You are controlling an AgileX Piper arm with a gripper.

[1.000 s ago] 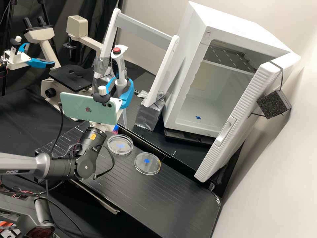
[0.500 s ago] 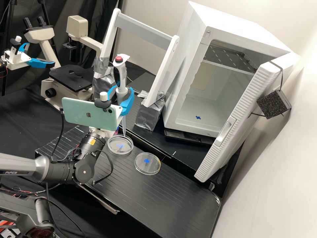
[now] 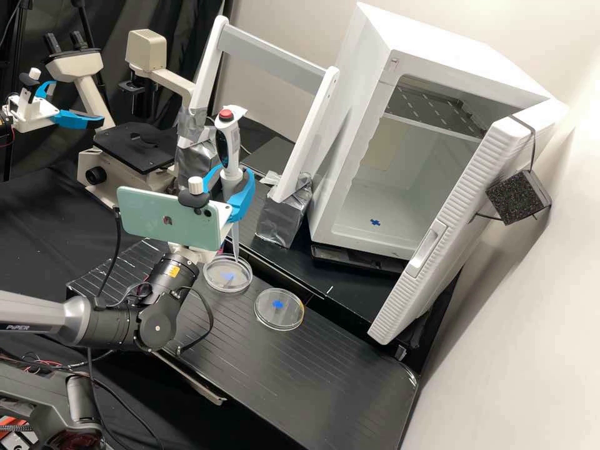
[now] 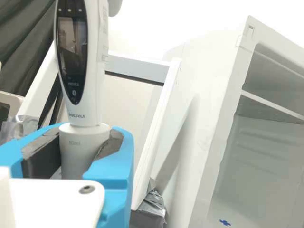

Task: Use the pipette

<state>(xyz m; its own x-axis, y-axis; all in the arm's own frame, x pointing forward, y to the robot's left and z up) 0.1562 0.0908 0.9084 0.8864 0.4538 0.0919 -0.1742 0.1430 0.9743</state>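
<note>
"Where do you start, at the near dish?"

"Yes, your near dish (image 3: 232, 284) lies on the black bench (image 3: 337, 375), probably placed there so you can work into it from above. Just above its far side, your pipette (image 3: 228, 142) stands almost upright, its long tip (image 3: 234, 240) pointing down by the dish's far rim. You can't tell from here whether it touches."

"And how do you have it held?"

"Your gripper (image 3: 230, 181) is closed around the wider collar under the handle, with dark pads (image 4: 40, 159) pressed to it. That grip likely steadies it for you and leaves the red button (image 3: 226, 115) and the display exposed."

"What sits farther right for you?"

"Your second dish (image 3: 281, 315), apart from the first, perhaps so each gets its own turn. Beyond it your white cabinet (image 3: 359, 156) stands open, which may save you a step later. For now, you'd want to settle the tip over the near dish's middle; catching its rim could shift it."
</note>
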